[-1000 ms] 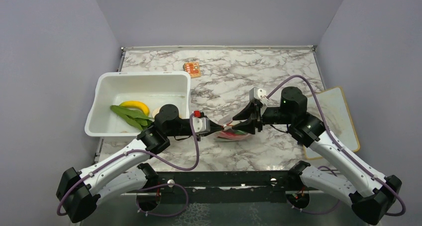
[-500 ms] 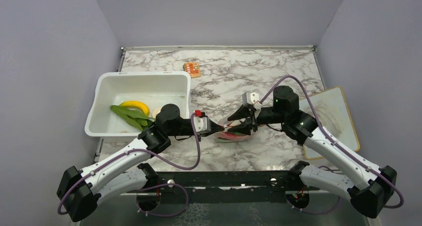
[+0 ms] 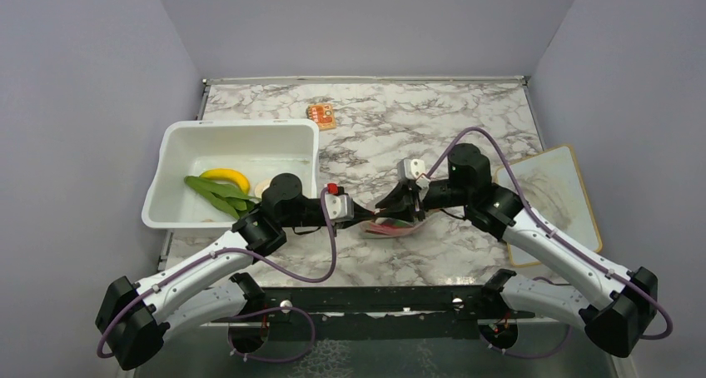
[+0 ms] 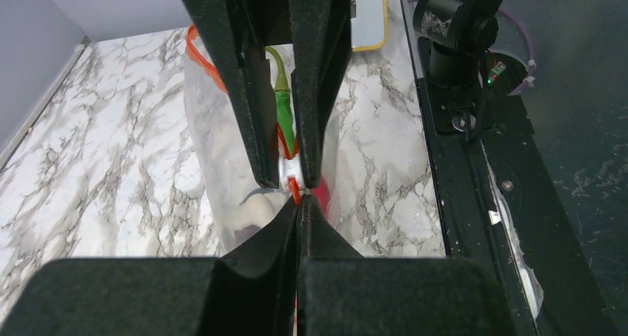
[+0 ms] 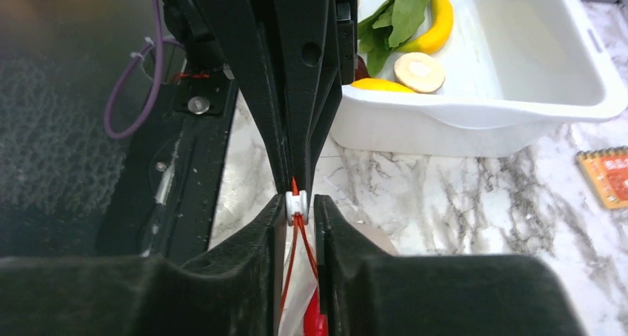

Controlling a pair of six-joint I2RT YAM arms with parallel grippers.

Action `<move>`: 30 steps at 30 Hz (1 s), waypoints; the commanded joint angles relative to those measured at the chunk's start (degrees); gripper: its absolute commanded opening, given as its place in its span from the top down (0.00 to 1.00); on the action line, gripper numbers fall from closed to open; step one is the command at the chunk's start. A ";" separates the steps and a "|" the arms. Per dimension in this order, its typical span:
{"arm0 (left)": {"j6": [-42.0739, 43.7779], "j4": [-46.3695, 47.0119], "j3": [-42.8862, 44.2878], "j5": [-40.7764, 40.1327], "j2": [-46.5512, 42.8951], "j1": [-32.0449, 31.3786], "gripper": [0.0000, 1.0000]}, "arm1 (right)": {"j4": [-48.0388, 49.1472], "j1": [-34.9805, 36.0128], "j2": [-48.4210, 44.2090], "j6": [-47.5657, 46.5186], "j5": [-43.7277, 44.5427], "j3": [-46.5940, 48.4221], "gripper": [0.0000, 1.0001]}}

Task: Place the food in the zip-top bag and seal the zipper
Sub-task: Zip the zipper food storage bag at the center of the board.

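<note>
The clear zip-top bag (image 3: 400, 227) hangs between both grippers. In the left wrist view, the bag (image 4: 215, 151) holds a green chilli (image 4: 284, 103) and a red piece (image 4: 323, 200). My left gripper (image 4: 299, 201) is shut on the end of the orange-red zipper strip (image 4: 200, 53). My right gripper (image 5: 300, 203) is closing on the zipper's white tab (image 5: 296, 200), right against the left fingertips. From above, the left gripper (image 3: 365, 218) and right gripper (image 3: 390, 209) almost touch. A banana (image 3: 226, 176) and green leaves (image 3: 218, 194) lie in the tub.
The white tub (image 3: 171, 157) stands at the left, close behind the left arm. A small orange spiral notebook (image 3: 321, 114) lies farther back. A white board (image 3: 559, 196) lies at the right edge. The black base rail (image 3: 375, 299) runs along the front.
My right gripper has moved left to the white tab, closing on the left gripper. The left gripper has stayed put.
</note>
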 commanded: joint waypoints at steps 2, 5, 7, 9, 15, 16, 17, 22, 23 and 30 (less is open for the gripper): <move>-0.45 1.58 1.43 1.55 -0.03 0.03 1.00 | 1.48 0.85 0.44 -1.80 -1.20 1.06 0.93; -0.33 1.19 1.27 1.39 -0.65 0.03 1.00 | -0.10 0.91 -0.49 -3.49 -0.35 0.99 0.99; -0.14 0.82 1.02 1.00 -1.43 0.03 1.00 | -2.35 0.93 -1.62 -5.42 1.90 1.07 0.99; 0.02 0.55 0.67 0.65 -2.44 0.03 1.00 | -4.49 0.89 -2.86 -7.00 4.09 1.12 0.99; 0.32 -0.42 -0.04 -1.77 -4.65 0.03 1.00 | -10.57 0.86 -5.58 -9.09 7.86 1.78 0.99; 0.40 -0.61 -0.15 -1.87 -4.78 0.03 1.00 | -11.30 0.86 -5.74 -9.36 7.92 1.78 0.99; 0.45 -0.68 -0.24 -1.84 -4.91 0.03 1.00 | -11.88 0.86 -5.83 -9.59 8.11 1.78 0.99; 0.23 -0.58 -0.42 -0.16 -4.84 0.03 1.00 | -12.86 0.91 -6.60 -9.68 8.75 1.47 0.99; 0.23 -0.01 -0.47 0.78 -4.67 0.03 1.00 | -12.18 0.91 -6.83 -9.30 8.47 1.26 0.99; 0.28 1.61 0.00 3.52 -0.65 0.03 0.57 | -4.69 0.84 -5.78 -5.00 3.75 0.80 0.99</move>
